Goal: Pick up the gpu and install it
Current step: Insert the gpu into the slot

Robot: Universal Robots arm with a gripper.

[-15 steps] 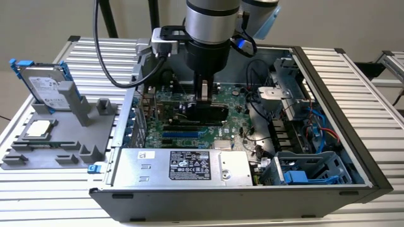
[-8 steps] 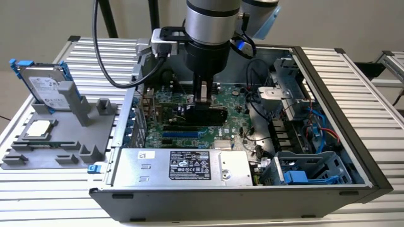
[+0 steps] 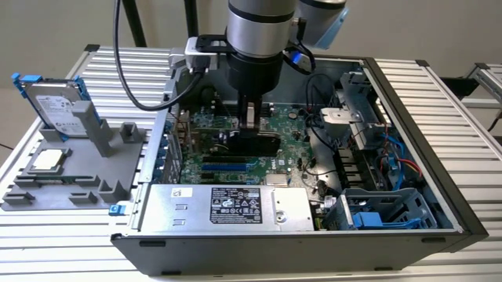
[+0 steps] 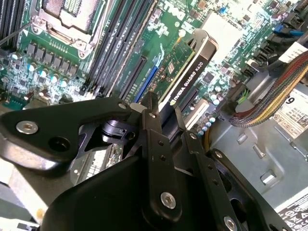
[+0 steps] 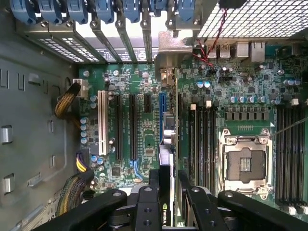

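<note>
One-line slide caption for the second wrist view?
Claw shut on the gpu, holding it on edge above the green motherboard inside the open case.

green motherboard [image 3: 290,141], black gpu [image 4: 190,72]

one gpu [image 3: 253,143], one hard drive [image 3: 56,108], one computer case [image 3: 408,147]

Inside the open computer case [image 3: 408,106], the motherboard [image 3: 286,132] lies open from above; the power supply [image 3: 235,205], a drive cage [image 3: 357,97] and loose cables [image 3: 318,88] crowd that motherboard's edges
</note>
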